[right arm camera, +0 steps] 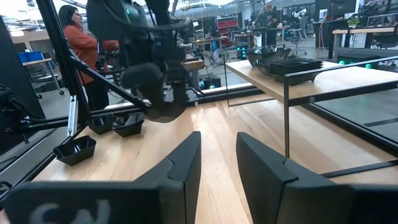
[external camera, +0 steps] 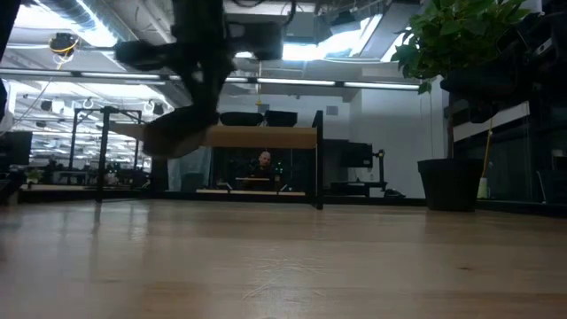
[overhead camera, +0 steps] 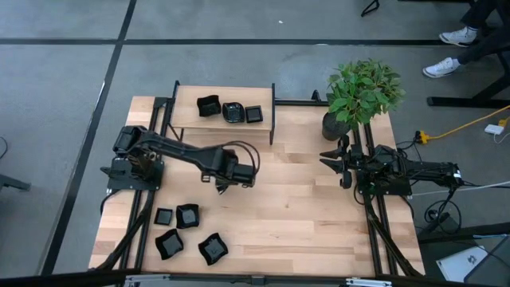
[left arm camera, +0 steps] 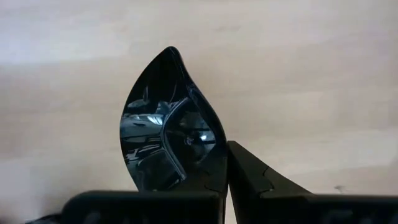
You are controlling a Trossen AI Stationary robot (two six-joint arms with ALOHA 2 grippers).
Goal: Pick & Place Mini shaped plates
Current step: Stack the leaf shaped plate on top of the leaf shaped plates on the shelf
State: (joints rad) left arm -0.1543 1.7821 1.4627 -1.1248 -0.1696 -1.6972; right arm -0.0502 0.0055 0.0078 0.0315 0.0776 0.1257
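On the raised shelf [overhead camera: 191, 118] at the worktop's far side, three mini shaped plates [overhead camera: 231, 112] are delivered. Four [overhead camera: 187, 215] wait at the near-left corner. Mid-worktop, the left end effector [overhead camera: 225, 185] hangs clenched on a leaf-shaped plate [left arm camera: 169, 124], apparently mid-transfer. The right end effector [overhead camera: 331, 163] idles released beside the plant pot [overhead camera: 333, 126].

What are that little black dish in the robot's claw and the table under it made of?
The dish held by the left gripper looks like glazed ceramic or glossy plastic: its black surface mirrors lights sharply, but the look alone can't settle which. The table appears to be pale wood, with long plank seams and grain showing and only a soft sheen.
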